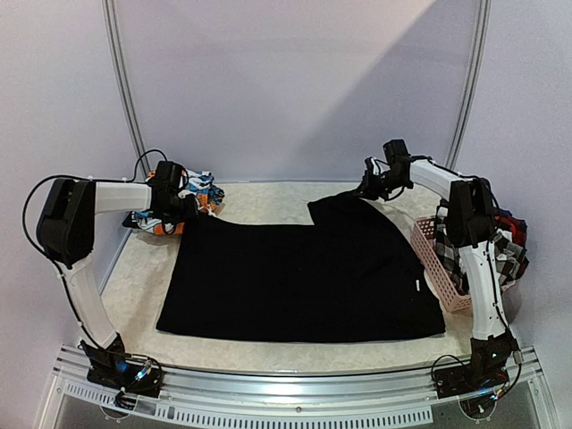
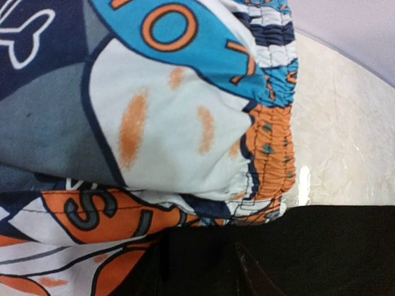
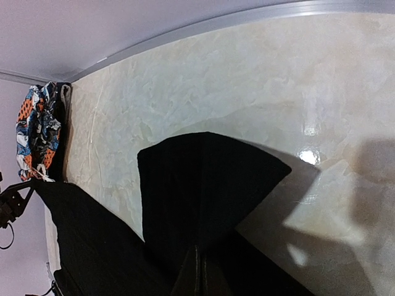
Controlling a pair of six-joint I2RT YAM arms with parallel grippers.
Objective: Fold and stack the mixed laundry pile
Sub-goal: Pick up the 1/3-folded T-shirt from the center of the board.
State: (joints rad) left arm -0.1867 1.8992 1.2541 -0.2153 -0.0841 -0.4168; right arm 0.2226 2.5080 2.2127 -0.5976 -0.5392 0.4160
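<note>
Against the pinched black garment (image 3: pixel 203 185), the right fingers (image 3: pixel 193 277) barely show.

Matt cloth: black garment (image 1: pixel 295 277); glossy marbled table (image 1: pixel 268 197); pink plastic basket (image 1: pixel 434 256).

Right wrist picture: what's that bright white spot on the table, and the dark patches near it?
Right wrist view: the spot is light glare on the glossy table; the grey patches are shadows, one cast beside the raised black garment. Top view: even light, a diagonal shadow across the back wall.
</note>
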